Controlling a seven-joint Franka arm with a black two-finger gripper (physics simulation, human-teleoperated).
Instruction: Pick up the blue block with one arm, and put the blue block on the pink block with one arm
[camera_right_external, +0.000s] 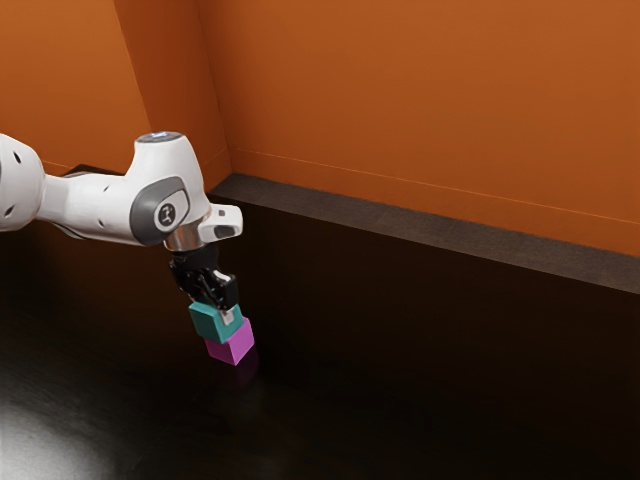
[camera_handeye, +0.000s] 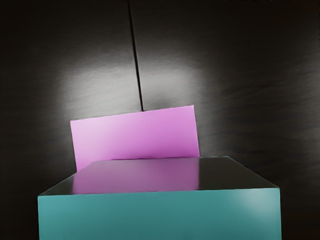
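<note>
Gripper (camera_right_external: 224, 306) pinched shut on the blue block (camera_right_external: 211, 323) across two flat faces, low over the pink block (camera_right_external: 234, 346) — touching, can't tell. Looks rigid, light, smooth — a centred side grip suits it.

tbl: black glossy tabletop (camera_right_external: 430, 380), wood-grain look | glare: bright patch (camera_right_external: 40, 450) at ext view's lower left | back: dk grey ledge (camera_right_external: 430, 232) along tbl's far edge, below orange wall (camera_right_external: 420, 90) | corner: orange pillar (camera_right_external: 170, 70) juts fwd, upper left | wrist: thin dark seam (camera_handeye: 136, 55) crossing tabletop, soft sheen either side
</note>
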